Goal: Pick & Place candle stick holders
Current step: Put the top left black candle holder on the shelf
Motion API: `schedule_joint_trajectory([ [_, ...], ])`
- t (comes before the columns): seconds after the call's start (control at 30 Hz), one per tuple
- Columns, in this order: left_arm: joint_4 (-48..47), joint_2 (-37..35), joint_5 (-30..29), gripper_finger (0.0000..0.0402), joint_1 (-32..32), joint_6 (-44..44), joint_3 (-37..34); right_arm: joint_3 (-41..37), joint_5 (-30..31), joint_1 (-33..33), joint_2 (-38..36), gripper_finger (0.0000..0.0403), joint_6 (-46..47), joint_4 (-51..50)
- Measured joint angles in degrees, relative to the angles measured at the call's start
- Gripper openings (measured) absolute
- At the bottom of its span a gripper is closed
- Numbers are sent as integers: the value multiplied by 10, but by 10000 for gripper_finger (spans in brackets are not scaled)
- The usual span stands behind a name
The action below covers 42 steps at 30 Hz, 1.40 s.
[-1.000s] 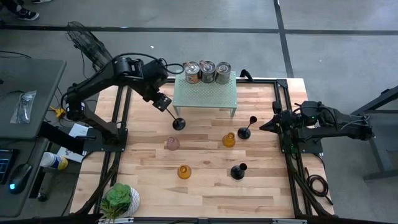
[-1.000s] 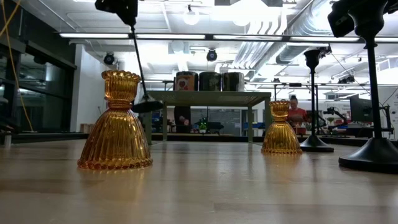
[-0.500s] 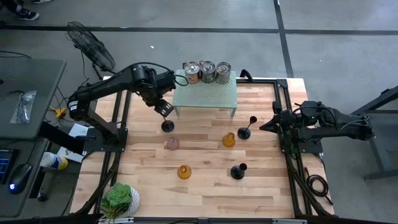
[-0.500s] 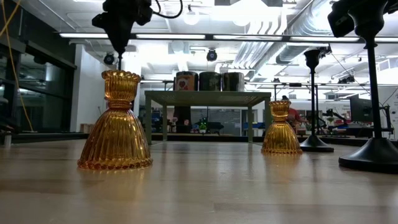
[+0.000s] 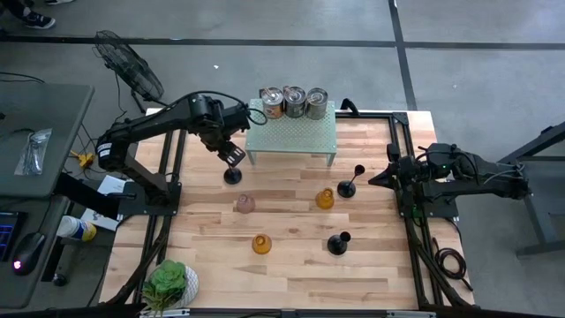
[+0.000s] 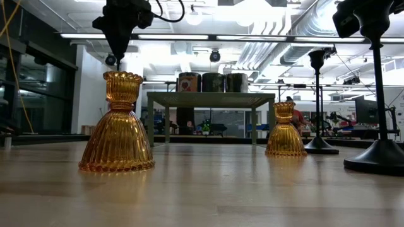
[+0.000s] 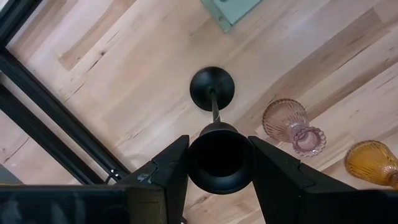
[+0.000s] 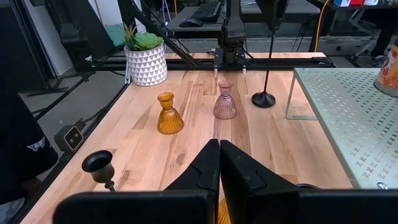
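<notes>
Since a second ago your left gripper (image 7: pixel 219 163) has carried its black candle stick holder (image 7: pixel 213 102) away from the middle of the table and from the left leg of the green perforated stand (image 5: pixel 291 131), and the round base now sits at or just above the wood directly under the fingers; whether it touches, you cannot tell. Those fingers are clamped on the cup at the top of the stem. Judge it light, rigid and top-gripped, so it may swing or tip on that thin stem; the cup rim looks like the surest hold. By contrast, the amber glass holders (image 6: pixel 117 126) and the pink one (image 7: pixel 292 126) look heavier, slick and breakable, best taken at the narrow neck. Your right gripper (image 8: pixel 219 155) waits closed and empty at the table's right edge. Three cans (image 5: pixel 294 102) stand on the stand, but their labels cannot be read.
</notes>
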Motion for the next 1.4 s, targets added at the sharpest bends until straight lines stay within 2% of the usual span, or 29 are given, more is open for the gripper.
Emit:
schedule_joint_trajectory([
  [0.6,3,0,-7,149,0,18,0,0,0,0,0,3,0,0],
  [0.7,3,0,-11,166,0,18,0,0,0,0,0,3,0,0],
  [0.9,3,0,-16,230,0,19,0,0,0,0,0,3,0,0],
  [1.03,3,0,-18,259,0,19,0,0,0,0,0,3,0,0],
  [1.4,3,-42,-92,266,-2,-14,0,0,0,0,0,3,0,0],
])
